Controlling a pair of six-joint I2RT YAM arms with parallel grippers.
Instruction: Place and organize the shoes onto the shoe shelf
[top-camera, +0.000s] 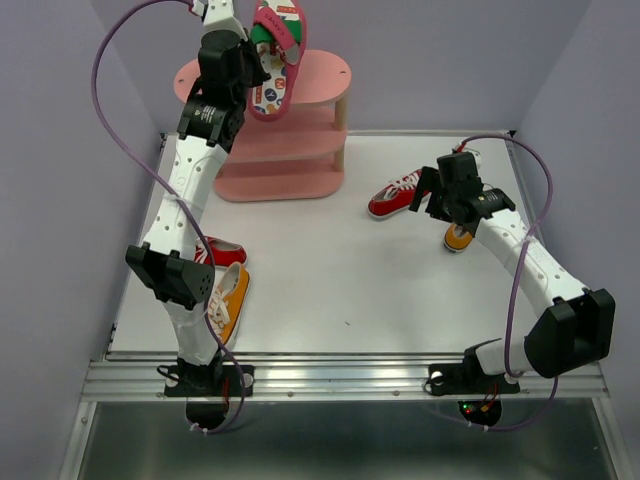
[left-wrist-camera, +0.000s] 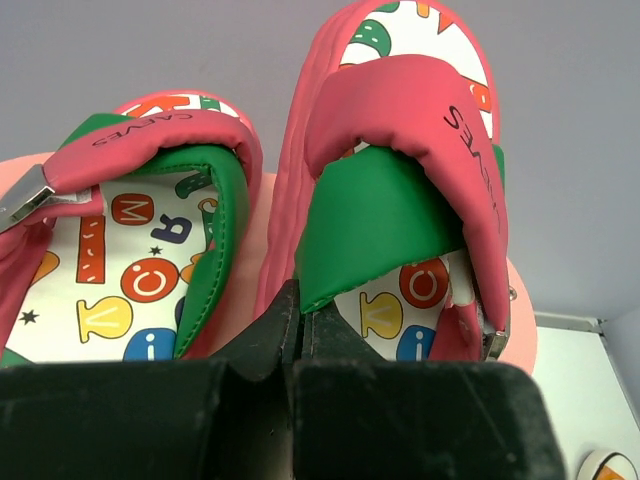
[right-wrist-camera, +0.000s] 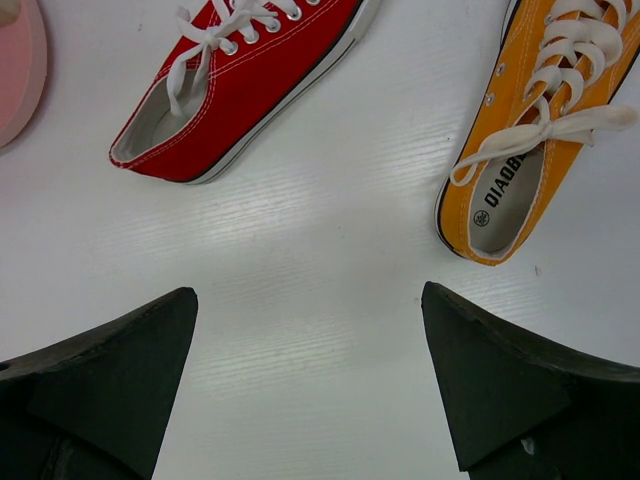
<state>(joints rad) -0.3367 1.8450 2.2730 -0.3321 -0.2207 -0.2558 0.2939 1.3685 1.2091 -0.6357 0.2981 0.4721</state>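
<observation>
Lilac walls (top-camera: 450, 50), white table (top-camera: 330, 285), pink shelf (top-camera: 325, 78)

Up close, sandals (left-wrist-camera: 400, 200): straps pink outside, green lining, smooth leatherette look, soft sheen. Insoles (left-wrist-camera: 120, 290) white, printed, smooth. Buckle (left-wrist-camera: 25, 195) shiny metal. Left gripper (left-wrist-camera: 300, 305): black plastic, matt, faint scratches.

Over to red sneaker (right-wrist-camera: 240, 90): woven canvas, matt, white stitching, sole edge smooth white rubber. Orange sneaker (right-wrist-camera: 530, 150): same canvas, metal eyelets, flat cloth laces. Counter (right-wrist-camera: 330, 180): white, finely ribbed, mild gloss. Right gripper (right-wrist-camera: 308, 295): dull black plastic.

Shoe shelf (top-camera: 320, 75): boards smooth matt pink, posts (top-camera: 341, 110) pale wood.
</observation>
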